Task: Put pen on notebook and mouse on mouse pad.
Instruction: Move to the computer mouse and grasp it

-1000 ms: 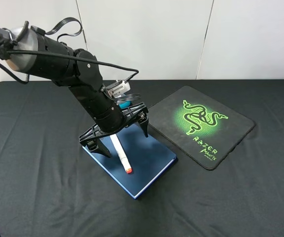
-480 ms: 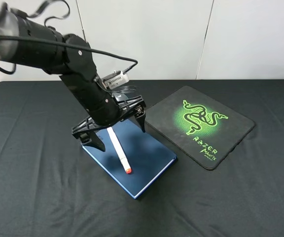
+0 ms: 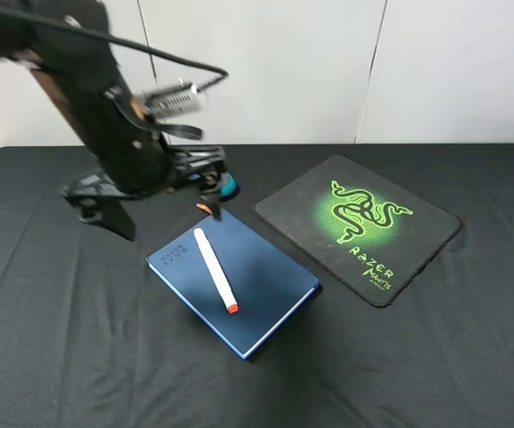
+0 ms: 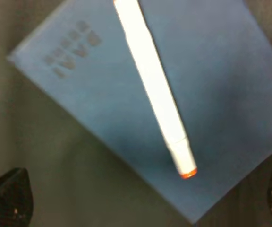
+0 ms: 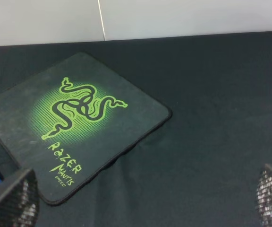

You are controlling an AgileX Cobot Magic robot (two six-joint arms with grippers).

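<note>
White wall panels back a black-clothed table where the pen lies aslant on the notebook, its orange tip toward the front edge; the book sits mid-table, nearer the front. Left gripper hangs over the cloth on the book's back-left side, jaws spread wide and holding nothing. Right gripper is likewise agape and empty, looking down on the pad, which lies toward the right edge with its whole face bare. Mouse sits toward the back edge, just beyond the notebook's far corner and its ribbon, partly hidden by the left gripper. With the pen apparently home, the mouse looks to be the job in hand: jaws should come straight down astride its turquoise sides, close squarely, and lift it clear of the book's corner before crossing to the pad's middle. Only a narrow strip of cloth parts notebook and pad; wide bare cloth runs along the left and front edges.
</note>
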